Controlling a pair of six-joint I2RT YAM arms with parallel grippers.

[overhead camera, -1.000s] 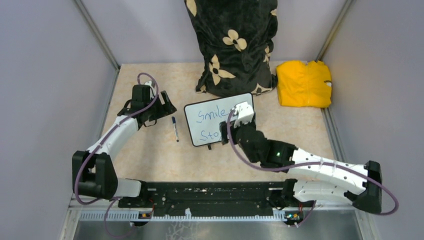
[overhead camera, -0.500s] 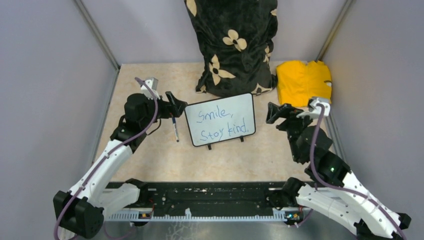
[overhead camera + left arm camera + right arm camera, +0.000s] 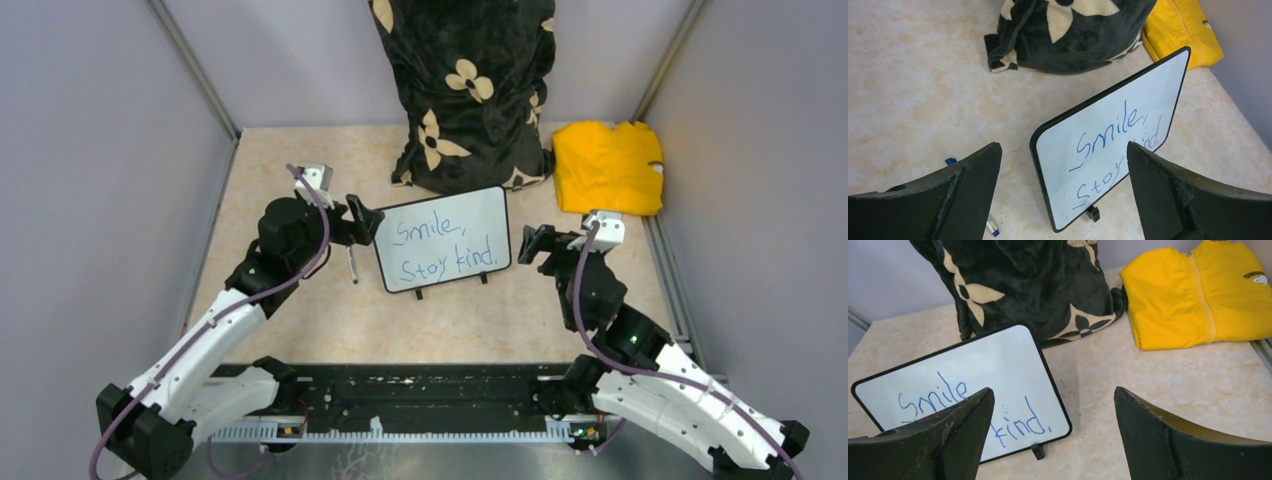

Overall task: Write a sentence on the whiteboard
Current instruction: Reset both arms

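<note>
- Centrally on the mottled beige table (image 3: 300,310) sits the whiteboard (image 3: 443,240): white and glossy, with rounded corners, a thin dark frame and two small black feet on its near edge.
- Its sentence (image 3: 437,250) is loose blue handwriting in two lines, "Smile," over "Stay kind."
- Left gripper (image 3: 362,222): jaws spread wide, empty, just beside the board's left edge.
- Right gripper (image 3: 537,247): jaws also wide, empty, near the right edge.
- A thin marker (image 3: 351,264) is partly hidden beneath the left gripper.
- Behind the board is a plush black cushion (image 3: 465,90) with cream flowers, its top cut off, and beside that a folded yellow garment (image 3: 607,167).
</note>
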